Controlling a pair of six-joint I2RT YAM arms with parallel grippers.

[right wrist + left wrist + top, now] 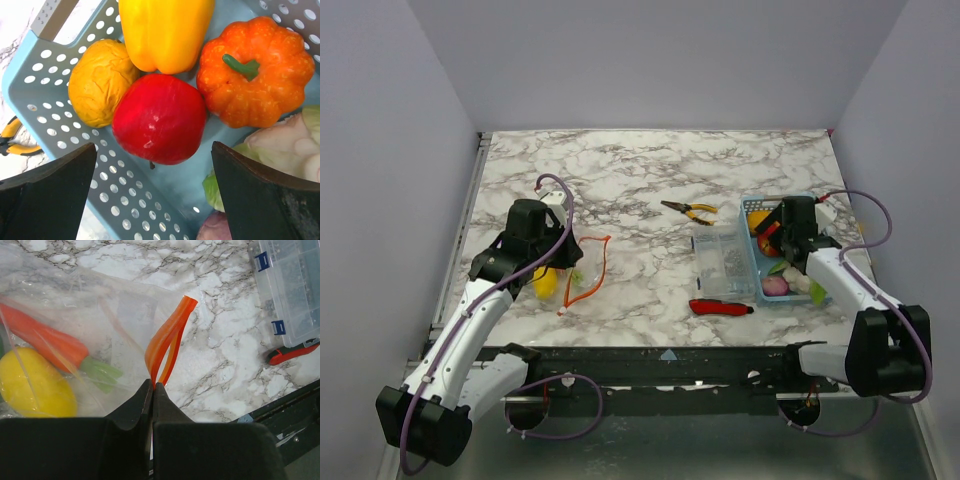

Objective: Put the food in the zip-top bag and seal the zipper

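Across the marble counter (640, 170) the work splits between two sides. Toward the right edge sits the light blue mesh basket (60, 125), holding most of the food. Just beside it, on the inner side, lies the clear compartment box (723, 262). Near the left edge, toward the near side, lies the zip-top bag (572, 278), its mouth turned toward the counter's middle. It already holds a yellow piece (35, 385) and an orange carrot-like piece (47, 337) with a green end. Over the basket the right jaws are spread wide, one to each side of the red tomato (159, 119) and not touching it. A yellow pepper (165, 30), an orange pumpkin (255, 70) and a wrinkled yellow-orange piece (100, 82) crowd against the tomato. Smallest of all, the zipper (167, 340) stands up as a bent orange-red strip, and the left jaws are pressed together on its lower end, pinching it so the mouth is held up. Filling looks to be the step in hand, with sealing not yet begun. Next, I judge, the right jaws must drop lower, close on the tomato without snagging its neighbours, lift it clear of the basket wall and carry it across to the open mouth
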